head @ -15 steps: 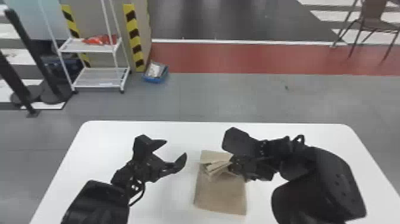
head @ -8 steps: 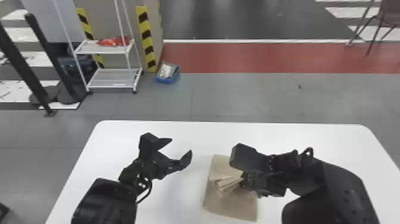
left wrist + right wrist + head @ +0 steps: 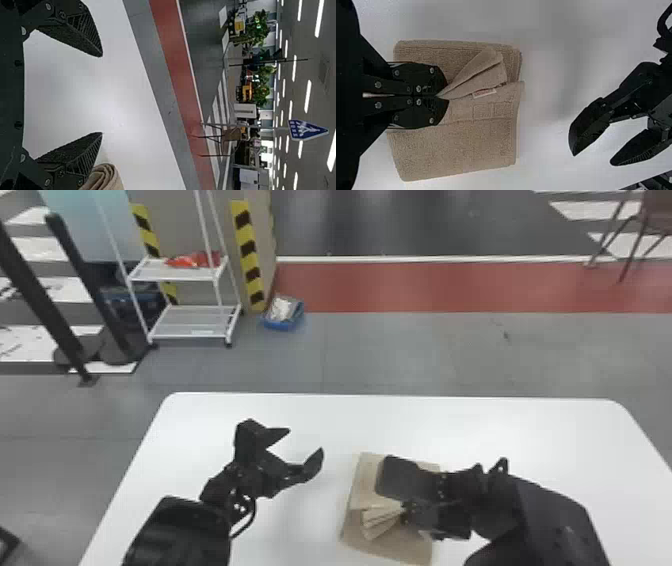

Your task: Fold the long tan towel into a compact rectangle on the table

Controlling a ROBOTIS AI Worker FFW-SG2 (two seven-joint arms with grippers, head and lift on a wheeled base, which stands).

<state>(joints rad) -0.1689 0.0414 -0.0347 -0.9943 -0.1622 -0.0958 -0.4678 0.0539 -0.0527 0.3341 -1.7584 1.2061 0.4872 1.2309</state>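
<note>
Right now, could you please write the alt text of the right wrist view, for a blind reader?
The right gripper pinches a gathered part of the folded tan towel, which lies on the white table; the left gripper is open, apart from the towel.

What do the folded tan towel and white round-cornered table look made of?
Folded tan towel: likely cotton, matte; fine ribbed weave and rounded folds show. White round-cornered table: probably laminate, though painted board or plastic is possible; smooth, satin, with soft highlights.
</note>
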